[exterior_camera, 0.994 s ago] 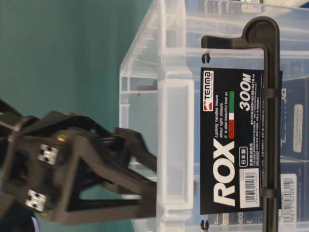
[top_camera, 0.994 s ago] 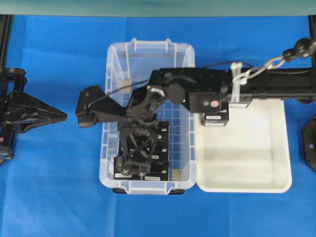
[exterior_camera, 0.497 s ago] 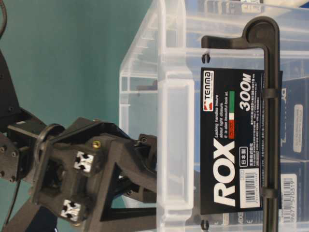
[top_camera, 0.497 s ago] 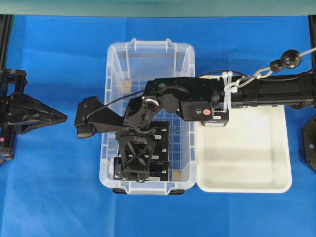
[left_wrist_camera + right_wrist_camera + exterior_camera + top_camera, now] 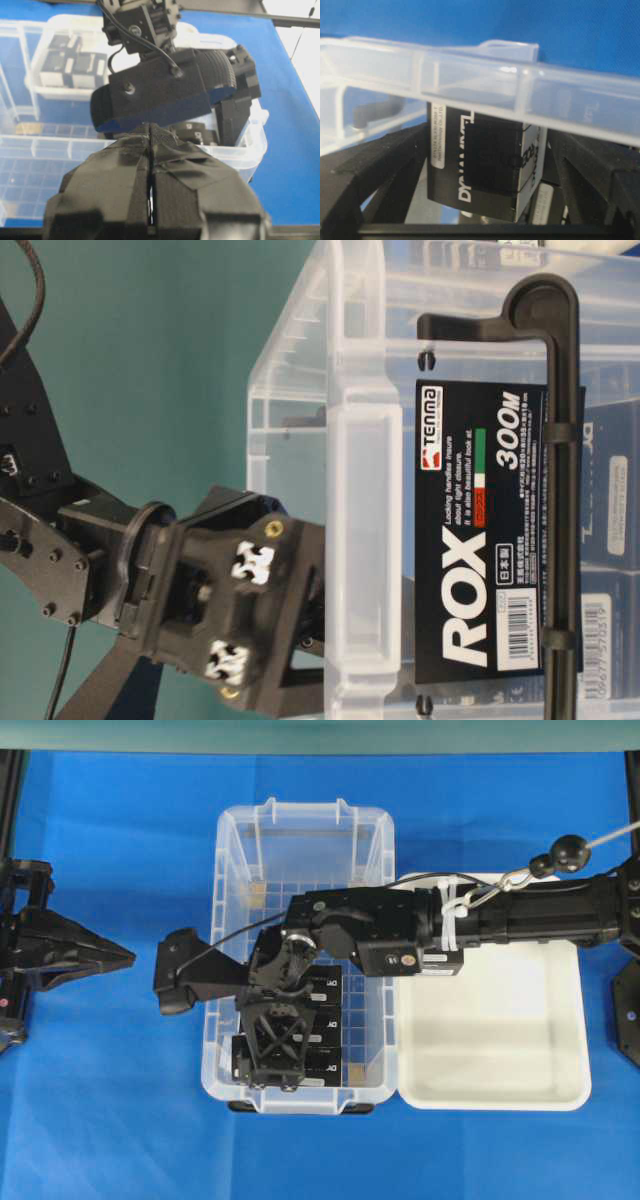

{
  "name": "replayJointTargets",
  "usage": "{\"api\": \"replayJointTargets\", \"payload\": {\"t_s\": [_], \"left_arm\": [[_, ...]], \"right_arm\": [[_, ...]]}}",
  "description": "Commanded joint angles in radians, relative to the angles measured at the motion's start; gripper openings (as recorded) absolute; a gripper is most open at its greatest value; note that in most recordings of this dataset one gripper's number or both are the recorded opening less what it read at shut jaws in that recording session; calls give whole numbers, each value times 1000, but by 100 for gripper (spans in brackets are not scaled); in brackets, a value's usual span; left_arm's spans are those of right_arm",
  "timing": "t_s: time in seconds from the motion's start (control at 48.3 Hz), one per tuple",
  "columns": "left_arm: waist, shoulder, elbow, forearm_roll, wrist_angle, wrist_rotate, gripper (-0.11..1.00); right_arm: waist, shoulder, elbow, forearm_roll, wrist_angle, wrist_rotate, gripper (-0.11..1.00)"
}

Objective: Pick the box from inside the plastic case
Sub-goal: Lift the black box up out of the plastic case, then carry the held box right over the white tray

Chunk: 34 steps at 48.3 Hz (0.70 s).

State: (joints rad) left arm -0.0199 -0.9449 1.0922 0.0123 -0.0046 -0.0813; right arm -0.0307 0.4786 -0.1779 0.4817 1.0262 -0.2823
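Observation:
The clear plastic case (image 5: 300,880) stands mid-table and holds several black boxes with white lettering (image 5: 325,1020) in its near half. My right gripper (image 5: 268,1072) reaches down into the near end of the case. In the right wrist view it (image 5: 480,172) is open, with one box (image 5: 485,160) between its fingers (image 5: 370,165). A gap shows on each side of the box. My left gripper (image 5: 125,956) is shut and empty, left of the case over the blue cloth. It also shows in the left wrist view (image 5: 151,131).
A shallow white tray (image 5: 500,1040) sits against the case's right side with a few black boxes in it. The case's wall with the black ROX label (image 5: 480,540) and a black handle clip fills the table-level view. The right arm (image 5: 500,915) spans the tray's far edge.
My right gripper has moved toward the near end of the case and lower among the boxes, and its wrist has turned. The left arm has not moved.

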Motion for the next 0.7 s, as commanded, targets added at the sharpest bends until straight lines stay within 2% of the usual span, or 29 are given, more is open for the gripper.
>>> {"api": "replayJointTargets", "payload": {"t_s": [0.0,0.269,0.559,0.683], "left_arm": [[0,2,-23,3,-5,-2,-5],[0,0,-25,3,-3,-2,-5],[0,0,-25,2,-3,-2,-5],[2,0,-23,2,-3,-2,-5]], "right_arm": [[-8,8,0,-23,0,0,100],[-35,0,-5,-66,-3,-2,100],[-25,-5,-8,-66,-8,-2,99],[-15,-14,-8,-66,-11,-5,94]]}}
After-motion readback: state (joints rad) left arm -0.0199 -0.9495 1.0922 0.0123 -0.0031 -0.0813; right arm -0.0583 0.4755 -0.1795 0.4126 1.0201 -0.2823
